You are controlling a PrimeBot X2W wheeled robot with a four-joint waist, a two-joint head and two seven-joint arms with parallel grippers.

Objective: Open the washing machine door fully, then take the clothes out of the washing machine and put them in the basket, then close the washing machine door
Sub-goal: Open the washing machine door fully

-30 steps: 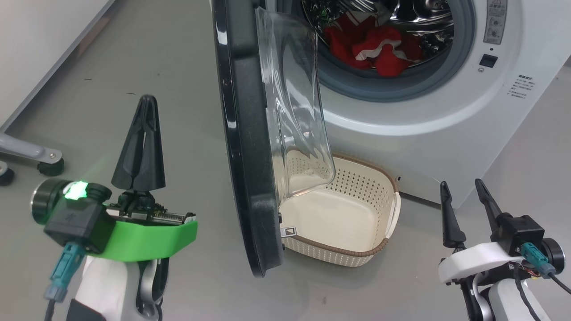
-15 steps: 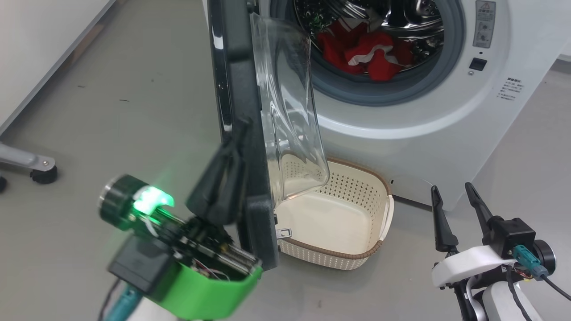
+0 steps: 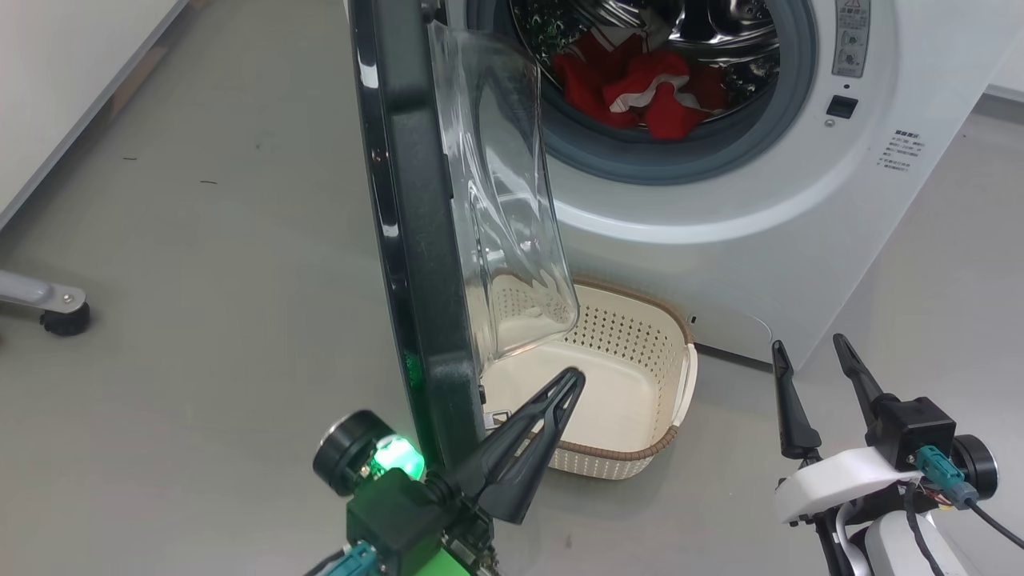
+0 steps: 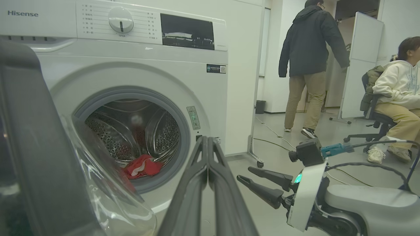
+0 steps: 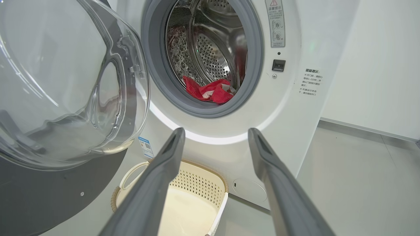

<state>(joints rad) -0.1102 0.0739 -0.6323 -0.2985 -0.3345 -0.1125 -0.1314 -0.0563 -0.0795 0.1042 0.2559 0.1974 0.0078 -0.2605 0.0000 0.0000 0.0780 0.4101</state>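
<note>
None of the clothes (image 3: 632, 84) is unloaded; they lie beyond the left gripper (image 3: 573, 378), fingers (image 3: 524, 452) pressed together, just beside the half-opened washing machine door (image 3: 416, 240), the basket (image 3: 632, 336) below it; the right gripper (image 3: 807, 344) is spread.

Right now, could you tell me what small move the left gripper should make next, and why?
Probably push the shut left gripper leftwards against the washing machine door: it stands only partly open above the basket, the gripper sits just inside its lower rim, and the red clothes lie in the drum.
</note>
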